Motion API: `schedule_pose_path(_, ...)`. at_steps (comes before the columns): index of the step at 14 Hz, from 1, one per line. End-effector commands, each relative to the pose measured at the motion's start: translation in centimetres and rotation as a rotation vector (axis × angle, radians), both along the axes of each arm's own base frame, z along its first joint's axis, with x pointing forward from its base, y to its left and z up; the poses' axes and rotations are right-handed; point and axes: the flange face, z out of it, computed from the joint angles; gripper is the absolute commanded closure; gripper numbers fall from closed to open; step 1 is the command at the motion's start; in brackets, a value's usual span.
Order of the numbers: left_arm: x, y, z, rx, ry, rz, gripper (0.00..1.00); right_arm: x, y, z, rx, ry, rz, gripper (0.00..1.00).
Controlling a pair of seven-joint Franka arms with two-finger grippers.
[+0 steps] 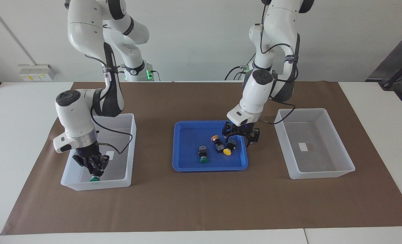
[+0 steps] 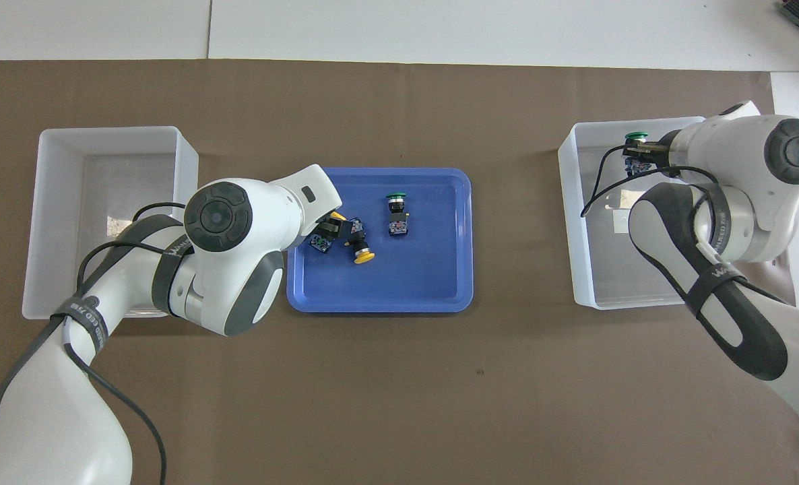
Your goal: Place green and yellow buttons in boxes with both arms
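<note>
Right claw (image 1: 92, 169): low inside translucent white plastic bin (image 1: 130, 149) at its arm's end of the bench, clamped on green-capped push-button (image 1: 94, 178), apparently for release.

Left claw (image 1: 240, 135): fingers spread over shallow blue tray (image 1: 177, 149); two yellow-capped buttons (image 1: 227, 151) and one green (image 1: 203, 160) lie there. Second bin (image 1: 343, 159) holds none.

Place: a robotics lab or test bench.
Arms: two white arms (image 1: 85, 112) (image 1: 258, 91) fixed at the top edge of the table (image 1: 18, 112), cables trailing.
Surface: brown mat (image 1: 201, 200) spread across the white table.
Wall: plain white, with a socket strip (image 1: 36, 73) at upper left.
Layout: blue tray (image 1: 187, 162) in the centre, a bin (image 1: 336, 169) (image 1: 126, 149) at each side.
</note>
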Motion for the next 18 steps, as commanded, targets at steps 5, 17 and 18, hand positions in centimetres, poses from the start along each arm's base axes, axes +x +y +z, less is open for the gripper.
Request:
schedule_pose_path(5, -0.7, -0.1, -1.6, 0.067, 0.002, -0.159, 0.00, 0.3, -0.3, -1.6, 0.019, -0.022, 0.001, 0.61)
schedule_pose_path(17, -1.4, -3.2, -4.3, 0.110, 0.014, -0.178, 0.74, -0.8, 1.4, 4.9, 0.022, -0.024, 0.018, 0.00)
schedule_pose_path(18, -0.9, -3.2, -4.2, 0.099, 0.019, -0.155, 1.00, -1.3, 1.8, 6.4, 0.024, -0.010, 0.019, 0.00)
